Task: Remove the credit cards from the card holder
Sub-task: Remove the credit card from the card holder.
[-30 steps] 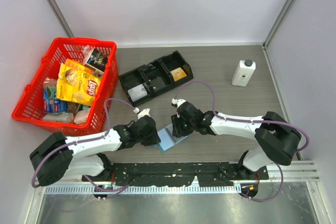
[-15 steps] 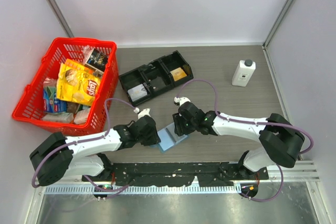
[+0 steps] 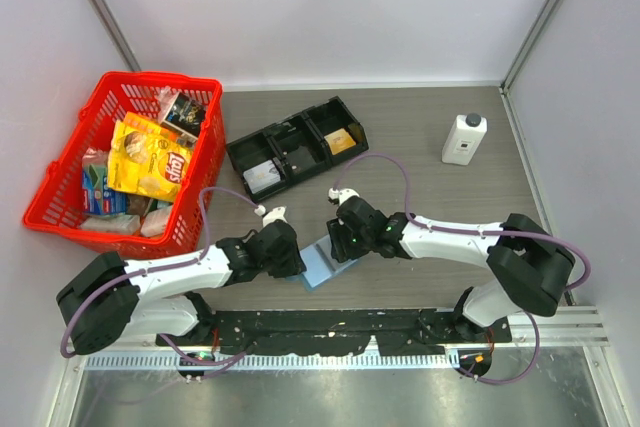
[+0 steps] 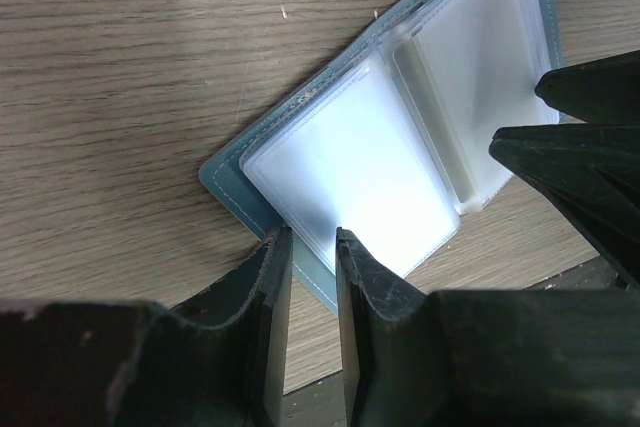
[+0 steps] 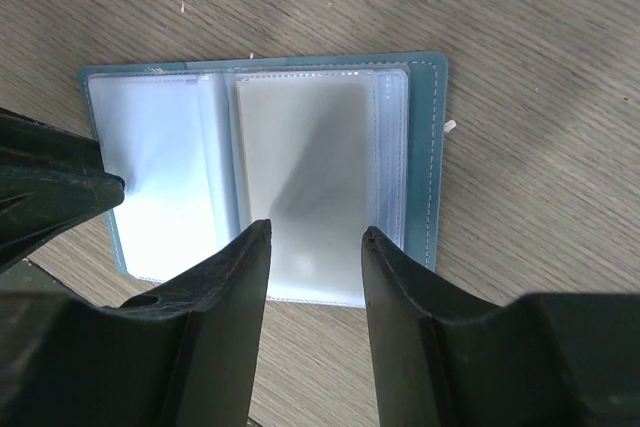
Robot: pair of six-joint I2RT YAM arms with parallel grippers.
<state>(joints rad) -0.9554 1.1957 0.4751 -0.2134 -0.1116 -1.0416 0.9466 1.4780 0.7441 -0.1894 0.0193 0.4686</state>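
Note:
The light-blue card holder lies open and flat on the table between my grippers. In the right wrist view its right half holds a pale grey credit card in a clear sleeve. The left half is whitish with glare. My right gripper is open, its fingertips standing over the near edge of that card. My left gripper has its jaws a narrow gap apart, and its tips rest on the holder's near corner. It grips nothing that I can see.
A red basket full of snack packets stands at the left. A black three-compartment tray lies behind the holder. A white bottle stands at the far right. The table's near edge is just in front of both grippers.
My right gripper shifted a little right, then came back over the holder's right half. The left gripper and the holder have not moved.

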